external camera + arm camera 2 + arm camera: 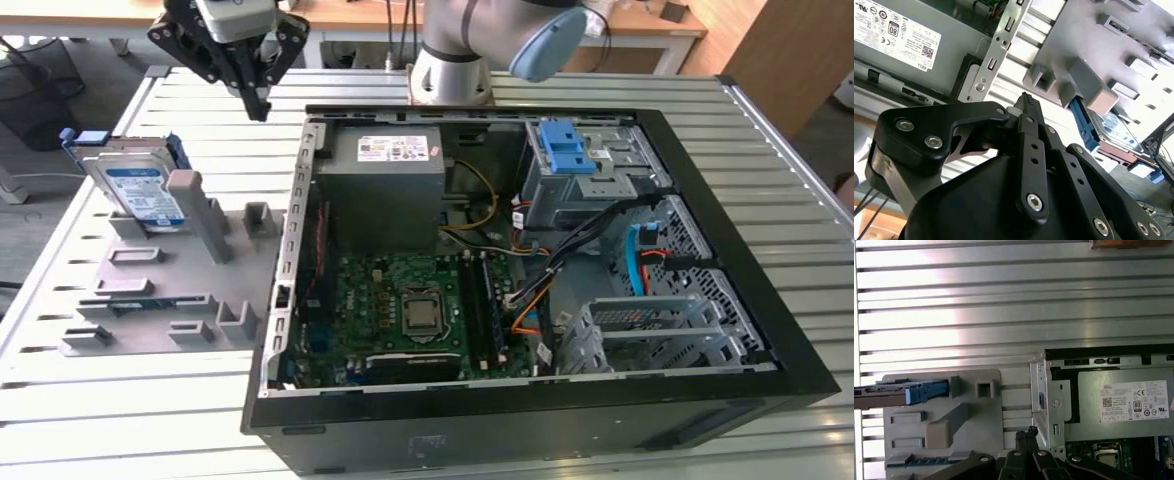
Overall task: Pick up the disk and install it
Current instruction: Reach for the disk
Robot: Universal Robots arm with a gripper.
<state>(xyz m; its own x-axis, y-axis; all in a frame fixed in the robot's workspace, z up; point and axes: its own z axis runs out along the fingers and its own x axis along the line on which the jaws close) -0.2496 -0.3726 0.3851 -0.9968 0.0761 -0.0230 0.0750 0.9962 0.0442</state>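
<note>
The disk point(140, 192) stands on edge in a slot of the grey holder block point(160, 290) at the exterior view's left, silver with a white-and-blue label and blue rails. My gripper point(256, 105) hangs above the slatted table between the disk and the open computer case point(534, 400), shut with nothing in it. In the first wrist view the disk point(884, 392) shows edge-on with its blue rail, off to one side of the gripper point(1029, 432). In the second wrist view the disk point(1115, 129) peeks from behind the holder, beyond the closed fingertips point(1026, 100).
Inside the case lie the grey power-supply box point(387, 160), the green motherboard point(407, 305), a blue latch piece point(577, 150) on the drive cage and loose cables point(587, 250). The arm's base point(447, 70) stands behind the case. The holder block has several other slots.
</note>
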